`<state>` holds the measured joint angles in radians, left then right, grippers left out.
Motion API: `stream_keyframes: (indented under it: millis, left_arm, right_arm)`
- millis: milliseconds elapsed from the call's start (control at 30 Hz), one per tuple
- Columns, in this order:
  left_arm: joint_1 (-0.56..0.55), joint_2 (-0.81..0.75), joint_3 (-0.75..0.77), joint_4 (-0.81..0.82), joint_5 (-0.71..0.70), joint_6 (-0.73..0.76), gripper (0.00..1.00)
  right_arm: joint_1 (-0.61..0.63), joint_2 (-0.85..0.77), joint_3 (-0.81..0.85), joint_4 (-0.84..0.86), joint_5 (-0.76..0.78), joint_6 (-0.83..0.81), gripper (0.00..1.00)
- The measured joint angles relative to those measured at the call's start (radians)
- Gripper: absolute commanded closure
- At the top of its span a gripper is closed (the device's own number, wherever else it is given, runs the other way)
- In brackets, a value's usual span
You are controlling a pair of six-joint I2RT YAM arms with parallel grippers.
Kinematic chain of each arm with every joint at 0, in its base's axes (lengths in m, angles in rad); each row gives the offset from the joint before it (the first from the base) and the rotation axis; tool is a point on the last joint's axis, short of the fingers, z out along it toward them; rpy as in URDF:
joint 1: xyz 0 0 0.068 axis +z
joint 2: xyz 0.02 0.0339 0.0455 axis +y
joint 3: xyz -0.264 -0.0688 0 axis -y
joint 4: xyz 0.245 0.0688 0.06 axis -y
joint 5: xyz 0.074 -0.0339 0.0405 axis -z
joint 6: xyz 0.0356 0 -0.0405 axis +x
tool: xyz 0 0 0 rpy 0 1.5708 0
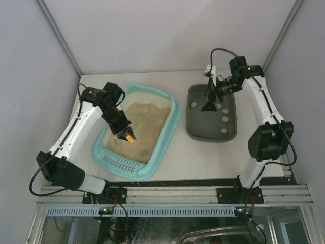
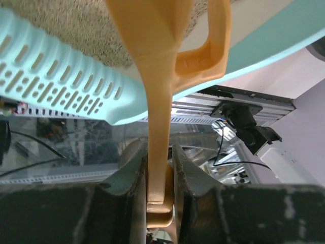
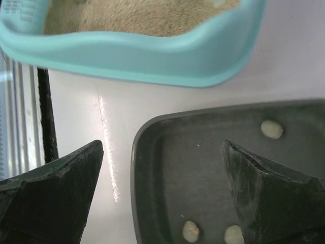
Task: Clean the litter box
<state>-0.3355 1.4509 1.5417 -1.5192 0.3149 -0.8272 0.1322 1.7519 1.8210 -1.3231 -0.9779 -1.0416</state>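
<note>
Two fingers (image 2: 129,188), scoop (image 2: 157,76) — over litter box (image 1: 122,162)

No readable text, label, brand, number or sign in any view.
White piece (image 1: 208,68) on cable (image 1: 219,49) just beyond right hand (image 1: 208,105): too small to tell any print.
Orange scoop (image 2: 158,91) gripped in left hand (image 2: 160,165): no legible marking on side shown.
</note>
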Motion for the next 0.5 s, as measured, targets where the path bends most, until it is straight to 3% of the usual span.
stream_keyframes:
  millis: [200,500]
  left_arm:
    - [0.000,-0.038,-0.031,-0.045,0.011,-0.147,1.00]
    - [-0.025,0.223,0.068,-0.031,0.038,-0.264,1.00]
  right_arm:
    - [-0.106,0.113,0.005,0.090,-0.114,0.200,0.00]
    - [-0.083,0.133,0.002,0.133,-0.175,0.289,0.00]
